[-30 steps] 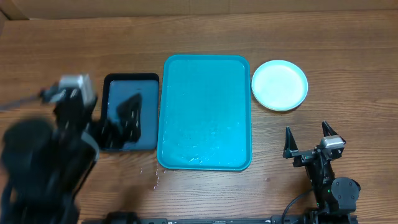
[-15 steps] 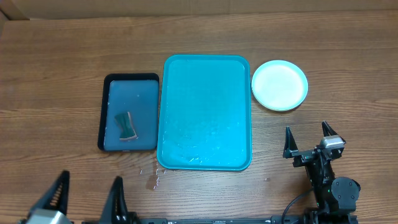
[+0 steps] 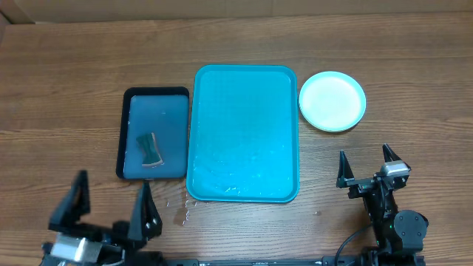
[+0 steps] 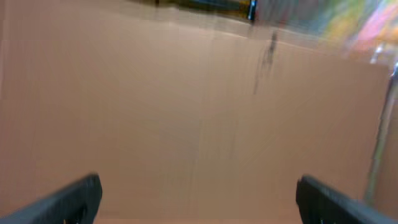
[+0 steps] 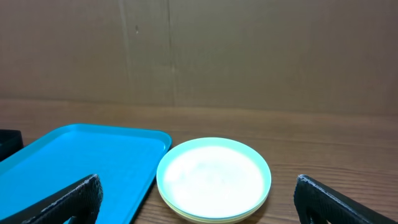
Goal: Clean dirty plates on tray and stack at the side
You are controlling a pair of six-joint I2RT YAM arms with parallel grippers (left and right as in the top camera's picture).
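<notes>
The plates (image 3: 332,100) sit in one stack on the table right of the turquoise tray (image 3: 244,133), light blue one on top, yellow-green rims below it in the right wrist view (image 5: 213,180). The tray holds no plates and also shows in the right wrist view (image 5: 74,165). My right gripper (image 3: 365,167) is open and empty, near the front edge below the stack. My left gripper (image 3: 111,209) is open and empty at the front left, below the dark tray. The left wrist view (image 4: 199,196) is blurred and shows mostly a brown cardboard wall.
A small dark navy tray (image 3: 154,133) lies left of the turquoise tray, with a green sponge (image 3: 150,150) in it. Some water drops lie on the table by the turquoise tray's front left corner (image 3: 181,210). A cardboard wall stands behind the table.
My left arm has pulled back from over the dark tray to the front left edge, leaving the sponge lying in that tray. The right arm and the plates have not moved.
</notes>
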